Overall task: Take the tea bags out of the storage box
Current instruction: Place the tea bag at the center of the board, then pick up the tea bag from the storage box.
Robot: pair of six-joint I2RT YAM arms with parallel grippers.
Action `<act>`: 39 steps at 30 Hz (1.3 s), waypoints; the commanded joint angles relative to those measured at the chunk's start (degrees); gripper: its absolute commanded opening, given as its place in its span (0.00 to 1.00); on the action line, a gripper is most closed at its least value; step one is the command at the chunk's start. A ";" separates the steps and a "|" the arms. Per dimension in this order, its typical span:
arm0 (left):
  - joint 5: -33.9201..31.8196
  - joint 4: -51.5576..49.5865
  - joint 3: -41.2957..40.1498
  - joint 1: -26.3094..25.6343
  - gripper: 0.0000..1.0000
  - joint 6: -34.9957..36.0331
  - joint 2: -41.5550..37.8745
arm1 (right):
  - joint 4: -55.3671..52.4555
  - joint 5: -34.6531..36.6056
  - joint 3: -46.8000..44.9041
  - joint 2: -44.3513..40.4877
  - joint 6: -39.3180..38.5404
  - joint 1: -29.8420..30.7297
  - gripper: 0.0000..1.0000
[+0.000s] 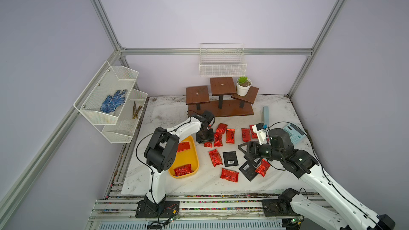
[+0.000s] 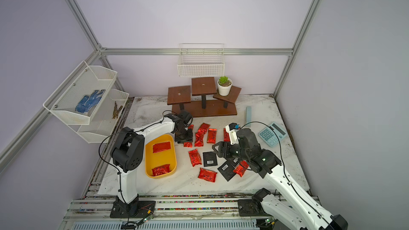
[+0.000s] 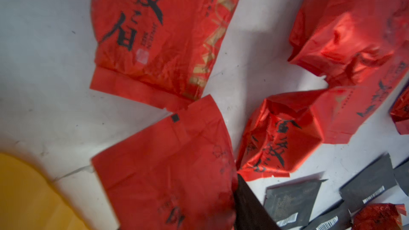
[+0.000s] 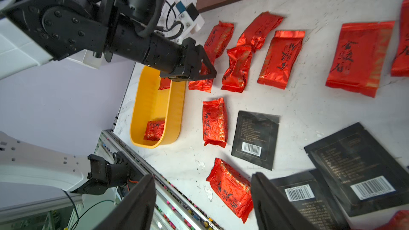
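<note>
A red tea bag [image 3: 166,169] is clamped in the left pincer [image 4: 208,75], right pincer [image 4: 202,178] apart — dropped carelessly, neighbouring tea bags [image 3: 281,138] could be scattered.

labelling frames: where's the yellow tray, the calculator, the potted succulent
yellow tray [image 1: 187,157]: in a top view, bare floor at its middle
calculator [image 2: 270,135]: in a top view, on its keypad
potted succulent [image 1: 243,90]: in a top view, white pot's front

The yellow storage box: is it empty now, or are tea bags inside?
Not empty. In both top views the storage box holds one red tea bag at its far end and another at its near end.
</note>
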 commanded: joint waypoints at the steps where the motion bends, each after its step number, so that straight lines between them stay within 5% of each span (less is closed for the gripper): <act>1: 0.21 2.91 -0.09 0.15 0.48 -0.07 -0.45 | 1.88 -4.66 -1.59 0.44 -1.19 0.42 0.73; 6: 0.00 3.20 -0.45 0.60 0.50 0.26 1.05 | 2.23 -4.33 -1.83 0.17 -0.95 0.58 0.73; 12: -0.20 2.92 -1.58 0.64 0.68 0.25 -0.69 | 1.37 -3.61 -1.52 0.02 -1.44 0.63 0.73; 21: -2.88 -2.03 -0.36 -0.28 0.76 0.85 -12.48 | 2.87 -4.06 -0.21 1.13 -1.31 1.32 0.73; 27: -7.91 -7.54 -2.94 0.27 0.79 -0.14 -23.35 | 5.58 -1.04 2.80 5.91 -0.63 7.59 0.72; 31: -11.84 -11.63 -8.64 3.24 0.81 -2.06 -29.17 | 6.17 2.86 7.12 10.93 -1.26 14.17 0.72; 39: -9.88 -3.72 -29.04 11.53 0.79 -9.25 -43.80 | 9.93 2.72 9.29 15.33 -0.21 17.40 0.71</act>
